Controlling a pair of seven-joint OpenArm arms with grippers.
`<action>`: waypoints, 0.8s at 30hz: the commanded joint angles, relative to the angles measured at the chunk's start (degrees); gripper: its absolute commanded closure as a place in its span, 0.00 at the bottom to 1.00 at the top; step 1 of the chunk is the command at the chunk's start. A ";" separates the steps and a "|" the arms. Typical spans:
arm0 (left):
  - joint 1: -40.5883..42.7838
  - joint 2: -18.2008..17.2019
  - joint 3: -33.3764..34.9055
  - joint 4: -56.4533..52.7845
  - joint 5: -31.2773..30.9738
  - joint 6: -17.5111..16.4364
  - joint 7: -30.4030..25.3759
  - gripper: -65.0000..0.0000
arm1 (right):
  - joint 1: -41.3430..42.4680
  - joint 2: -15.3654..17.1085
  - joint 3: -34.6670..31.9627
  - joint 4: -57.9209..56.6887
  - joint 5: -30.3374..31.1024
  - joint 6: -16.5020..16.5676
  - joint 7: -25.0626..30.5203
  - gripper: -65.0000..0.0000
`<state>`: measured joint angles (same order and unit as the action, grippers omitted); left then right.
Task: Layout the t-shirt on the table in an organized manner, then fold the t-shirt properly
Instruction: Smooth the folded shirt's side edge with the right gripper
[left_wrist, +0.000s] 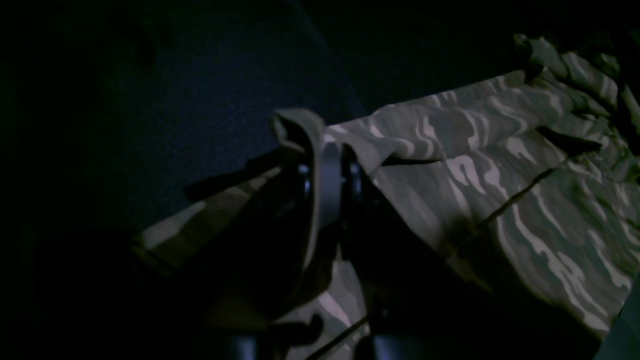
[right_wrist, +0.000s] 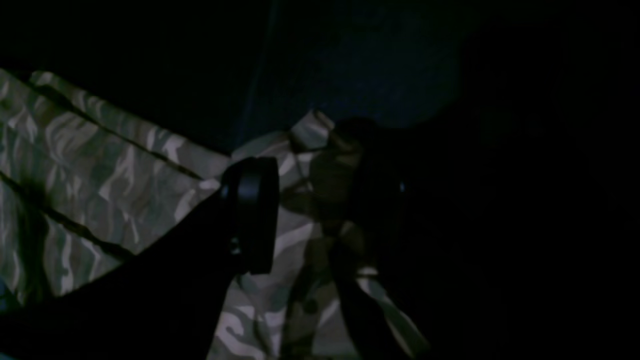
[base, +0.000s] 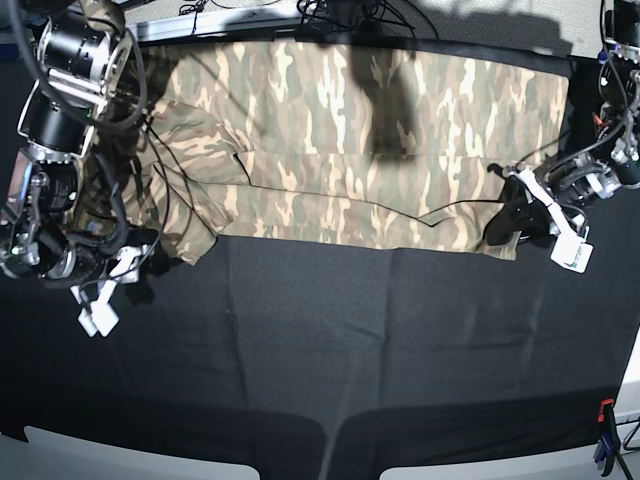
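Now the t-shirt (base: 340, 150) lies spread in a long band across the far half of the table (base: 320, 340), with a fold line running along its near edge and a bunched clump at the base view's left end. The left gripper (left_wrist: 327, 172) is clamped tight on a fold of cloth at its end of the shirt, and the fabric drapes limply off the jaws. The right gripper (right_wrist: 312, 200) stands with jaws wide apart, a crumpled corner lying between them, not pinched. This is light, soft, floppy cloth, I'd judge: no stiffness, it sags and wrinkles wherever it's lifted. Best holds look like the hem corners and sleeve edges, pinching doubled layers so nothing slips out.
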<state>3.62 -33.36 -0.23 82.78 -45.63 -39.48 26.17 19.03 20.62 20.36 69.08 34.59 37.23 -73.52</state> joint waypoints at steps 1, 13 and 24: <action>-0.74 -0.94 -0.52 0.98 -0.94 -0.52 -1.14 1.00 | 1.57 0.46 0.13 0.31 1.38 -0.20 0.83 0.56; -0.76 -0.94 -0.55 0.98 -0.94 -0.52 -1.11 1.00 | 1.57 -1.27 0.13 -4.61 1.36 -0.20 0.83 0.56; -0.76 -0.94 -0.55 0.98 -0.94 -0.52 -1.14 1.00 | 1.55 -1.25 -1.75 -4.61 1.62 -1.25 -0.48 0.56</action>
<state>3.64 -33.34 -0.23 82.78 -45.63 -39.48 26.20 19.03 18.76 18.50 63.70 34.70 36.03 -74.50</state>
